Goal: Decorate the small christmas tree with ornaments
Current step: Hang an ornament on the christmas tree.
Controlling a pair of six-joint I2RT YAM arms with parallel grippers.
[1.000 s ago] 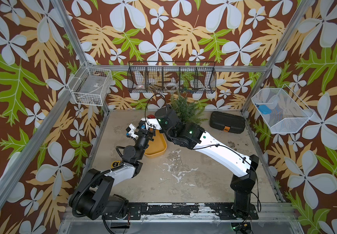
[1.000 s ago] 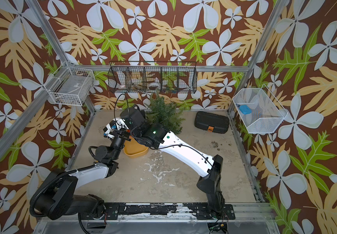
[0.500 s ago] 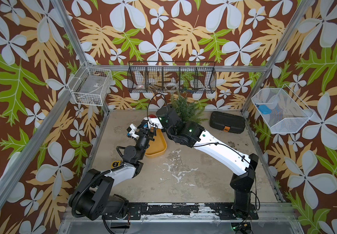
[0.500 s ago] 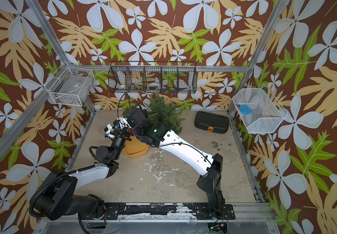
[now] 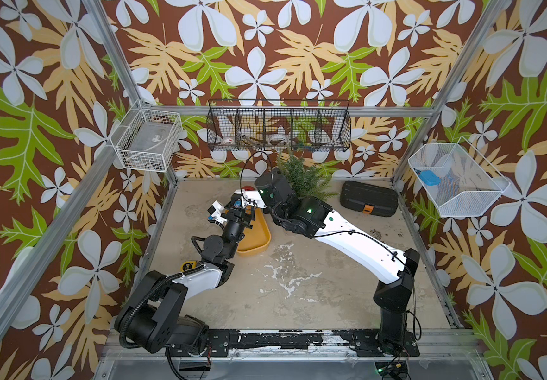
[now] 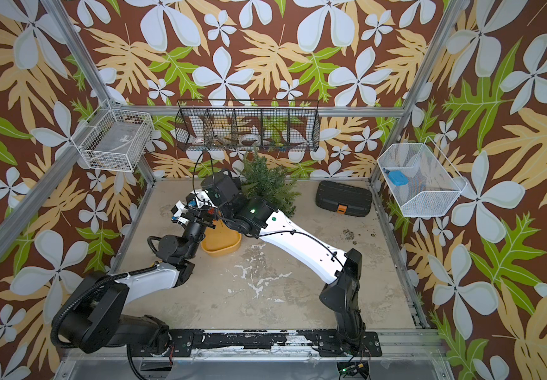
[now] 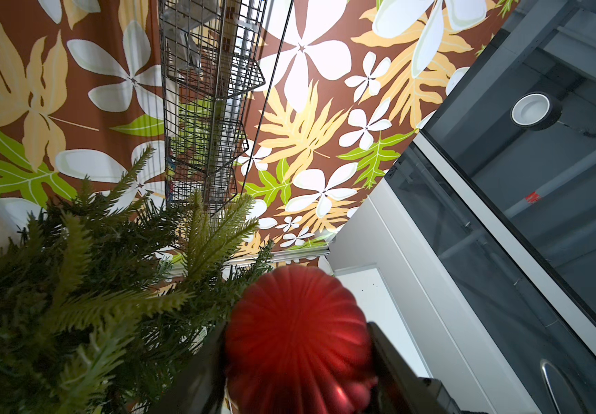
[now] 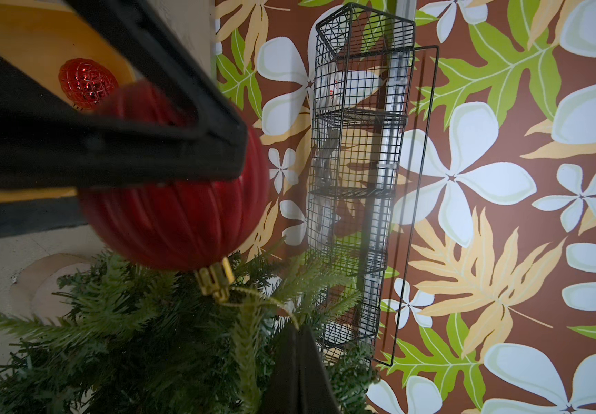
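The small christmas tree point(image 5: 301, 179) point(image 6: 265, 184) stands at the back of the table, dark green and bushy. My left gripper point(image 7: 296, 333) is shut on a ribbed red ornament point(image 7: 296, 344), one finger on each side, right beside the tree's branches point(image 7: 74, 286). In the right wrist view the same ornament point(image 8: 182, 222) hangs with its gold cap point(image 8: 214, 281) against the needles. Its gold string point(image 8: 253, 301) runs into my right gripper point(image 8: 296, 331), which is shut on it. A second, lattice-patterned ornament point(image 8: 87, 80) lies in the yellow tray point(image 5: 259, 240).
A black case point(image 5: 369, 199) lies right of the tree. A black wire basket point(image 5: 278, 126) hangs on the back wall just above the treetop. White wire baskets hang at the left point(image 5: 149, 141) and right point(image 5: 456, 181). A tape measure point(image 5: 185, 265) sits by the left arm.
Both grippers, with the ribbed ornament between them, have shifted slightly toward the tree. Neither grip has changed.
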